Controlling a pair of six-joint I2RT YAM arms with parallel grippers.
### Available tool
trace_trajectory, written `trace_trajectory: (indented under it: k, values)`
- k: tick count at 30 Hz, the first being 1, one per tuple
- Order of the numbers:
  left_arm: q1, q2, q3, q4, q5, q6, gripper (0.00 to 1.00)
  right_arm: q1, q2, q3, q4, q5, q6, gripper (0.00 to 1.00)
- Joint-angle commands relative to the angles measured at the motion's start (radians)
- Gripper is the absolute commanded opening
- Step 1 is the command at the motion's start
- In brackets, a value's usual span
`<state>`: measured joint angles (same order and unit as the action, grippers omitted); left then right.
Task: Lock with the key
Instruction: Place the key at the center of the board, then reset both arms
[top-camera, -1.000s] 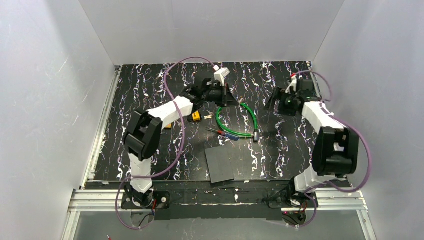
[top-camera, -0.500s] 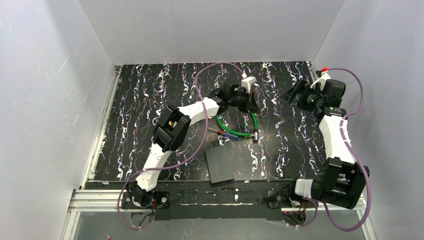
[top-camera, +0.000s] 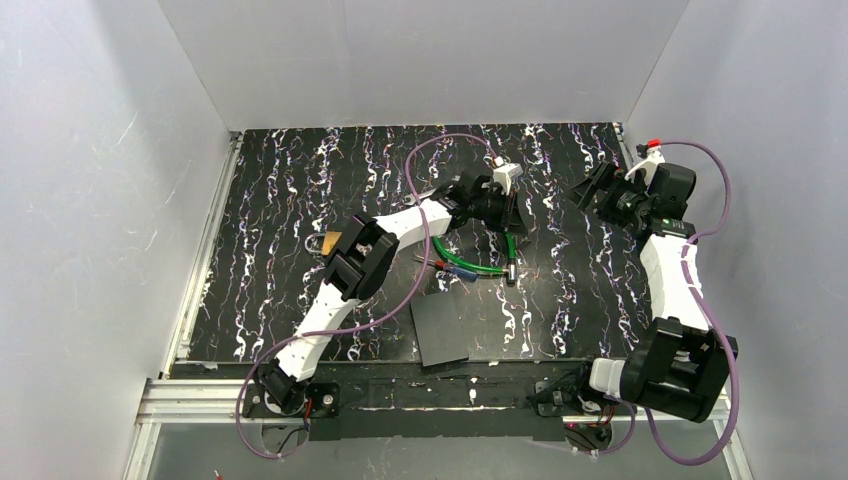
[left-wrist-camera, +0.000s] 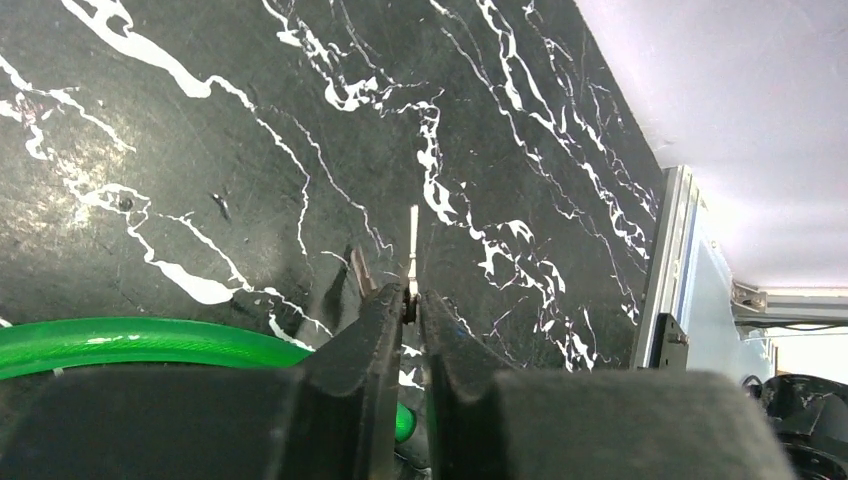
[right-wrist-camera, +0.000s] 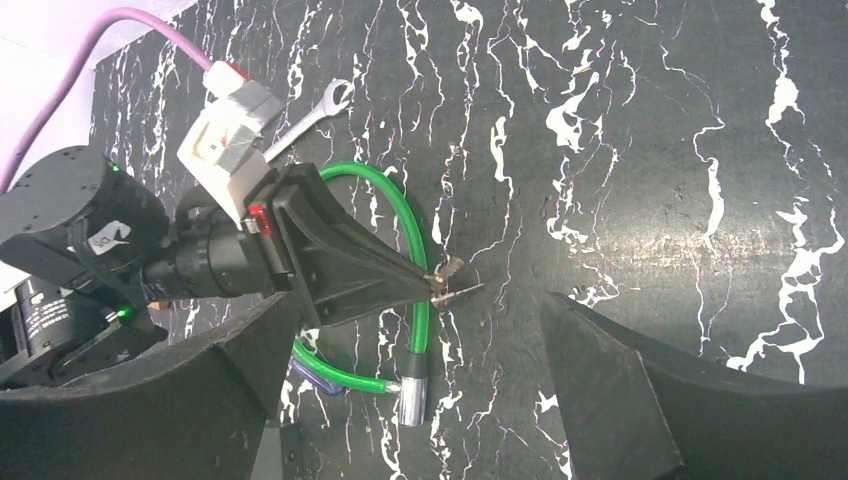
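My left gripper (top-camera: 514, 214) is shut on the key (left-wrist-camera: 413, 236). The thin silvery blade sticks out past the fingertips (left-wrist-camera: 392, 300), and its head is hidden between them. In the right wrist view the key (right-wrist-camera: 458, 291) points right from the left gripper (right-wrist-camera: 432, 283), just above the green cable, with a small metal piece beside it. My right gripper (top-camera: 590, 190) stands wide open at the back right with nothing between its fingers (right-wrist-camera: 600, 380), facing the left gripper. A brass padlock (top-camera: 328, 242) peeks out beside the left arm's elbow.
A green cable loop (top-camera: 480, 250) with a metal end (right-wrist-camera: 412, 398) lies mid-table, under the left gripper. A red-and-blue screwdriver (top-camera: 455, 268) lies next to it, and a wrench (right-wrist-camera: 322, 107) further back. A dark grey square plate (top-camera: 438, 330) sits near the front edge.
The left arm has swung right from the table's middle, carrying the key over the green cable. The right arm has pulled back to the right, its gripper wide open.
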<state>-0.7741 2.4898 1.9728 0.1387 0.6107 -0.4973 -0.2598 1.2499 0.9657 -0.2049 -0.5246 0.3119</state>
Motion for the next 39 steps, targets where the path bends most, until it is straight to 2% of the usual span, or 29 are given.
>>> trace_trajectory:
  k: [1, 4, 8, 12, 17, 24, 29, 31, 33, 39]
  values:
    - [-0.005, 0.004, 0.063, -0.038, 0.006, 0.012, 0.25, -0.007, -0.002, 0.006, 0.046, -0.023, 0.004, 0.98]
    - [-0.007, 0.006, 0.112, -0.099, 0.003, 0.020, 0.41, -0.009, -0.008, 0.005, 0.045, -0.023, 0.003, 0.98]
    - [-0.006, -0.075, 0.114, -0.149, -0.004, 0.049, 0.50, -0.010, -0.013, 0.033, 0.013, -0.026, -0.014, 0.98]
    - [0.010, -0.198, 0.103, -0.302, -0.017, 0.130, 0.61, -0.011, -0.013, 0.080, -0.032, -0.058, -0.041, 0.98]
    - [0.083, -0.373, 0.034, -0.508, 0.033, 0.201, 0.97, -0.010, 0.015, 0.130, -0.101, -0.127, -0.111, 0.98]
    - [0.261, -0.580, -0.055, -0.800, 0.088, 0.278, 0.98, 0.031, 0.089, 0.219, -0.222, -0.114, -0.247, 0.98]
    - [0.452, -0.754, -0.207, -0.961, 0.142, 0.405, 0.98, 0.202, 0.164, 0.266, -0.288, 0.036, -0.358, 0.99]
    - [0.529, -0.837, -0.292, -0.992, 0.107, 0.468, 0.98, 0.253, 0.186, 0.257, -0.292, 0.088, -0.387, 0.98]
    - [0.591, -0.908, -0.363, -1.028, 0.014, 0.537, 0.98, 0.291, 0.200, 0.231, -0.284, 0.112, -0.422, 0.98]
    - [0.708, -1.083, -0.651, -1.043, -0.139, 0.676, 0.98, 0.306, 0.172, 0.057, -0.239, 0.172, -0.509, 0.98]
